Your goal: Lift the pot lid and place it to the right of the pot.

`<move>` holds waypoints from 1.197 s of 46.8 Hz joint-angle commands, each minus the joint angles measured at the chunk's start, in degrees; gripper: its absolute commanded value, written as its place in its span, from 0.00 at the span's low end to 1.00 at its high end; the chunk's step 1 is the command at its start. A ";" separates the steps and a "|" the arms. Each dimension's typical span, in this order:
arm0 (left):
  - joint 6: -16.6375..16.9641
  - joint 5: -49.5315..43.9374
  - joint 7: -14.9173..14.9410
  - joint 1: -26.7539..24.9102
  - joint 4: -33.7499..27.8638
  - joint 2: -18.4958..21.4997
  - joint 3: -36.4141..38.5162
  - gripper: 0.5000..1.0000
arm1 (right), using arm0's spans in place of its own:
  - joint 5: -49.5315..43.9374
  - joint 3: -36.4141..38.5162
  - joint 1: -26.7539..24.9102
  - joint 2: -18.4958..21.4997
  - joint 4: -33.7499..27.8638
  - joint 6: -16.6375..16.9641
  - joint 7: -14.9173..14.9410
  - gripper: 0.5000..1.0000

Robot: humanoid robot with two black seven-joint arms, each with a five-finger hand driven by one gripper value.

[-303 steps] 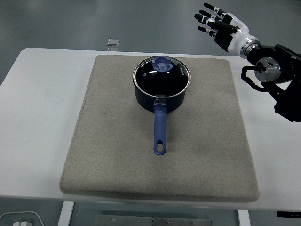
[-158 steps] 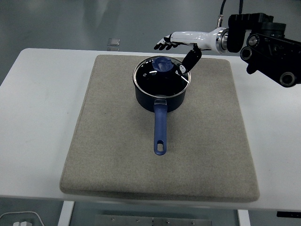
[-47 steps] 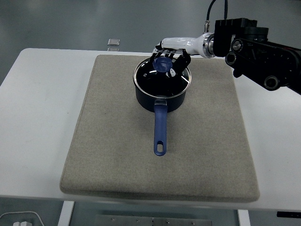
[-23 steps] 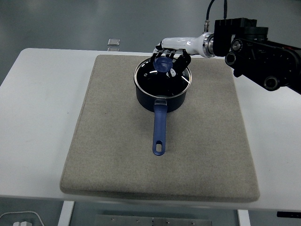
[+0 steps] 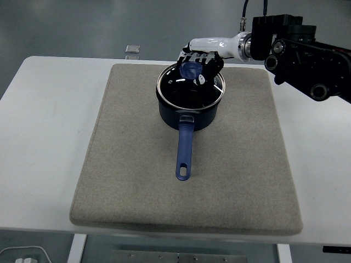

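Reaching in from the right edge, the right arm (image 5: 307, 57) extends over the far side of the table (image 5: 44, 126), its black housing cut off by the picture's border. The right hand (image 5: 200, 57) sits over the lid (image 5: 190, 87) with its fingers (image 5: 208, 67) curled down around the blue knob (image 5: 191, 69); the knob shows between them and appears gripped, though the contact points on its far side are hidden by the hand itself.

The glass lid, rimmed in metal, lies over the mouth of the dark blue pot (image 5: 186, 112). Whether its rim rests fully on the pot or is raised a little on the right side cannot be settled from this angle; reflections on the glass obscure the seam.

The pot stands on the far half of a grey mat (image 5: 186, 197), near the mat's midline, with its long blue handle (image 5: 184, 150) pointing toward the table's near edge and slightly leftward. The mat area to the right of the pot holds nothing.

A small clear object (image 5: 131, 50) lies at the table's far edge, too small to identify. The table's near corners are cropped at both sides.
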 commanded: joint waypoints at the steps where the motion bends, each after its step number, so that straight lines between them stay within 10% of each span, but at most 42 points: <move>1: 0.00 0.00 0.00 0.01 0.00 0.00 0.00 1.00 | 0.24 0.14 0.72 -0.42 -0.01 0.09 -0.01 0.08; 39: 0.00 0.00 0.00 0.01 0.00 0.00 0.00 1.00 | 4.46 0.40 -0.78 -17.29 0.52 1.49 0.78 0.00; 56: 0.00 0.00 0.00 0.01 0.00 0.00 0.00 1.00 | 4.28 0.32 -6.40 -18.70 0.17 -1.32 0.78 0.00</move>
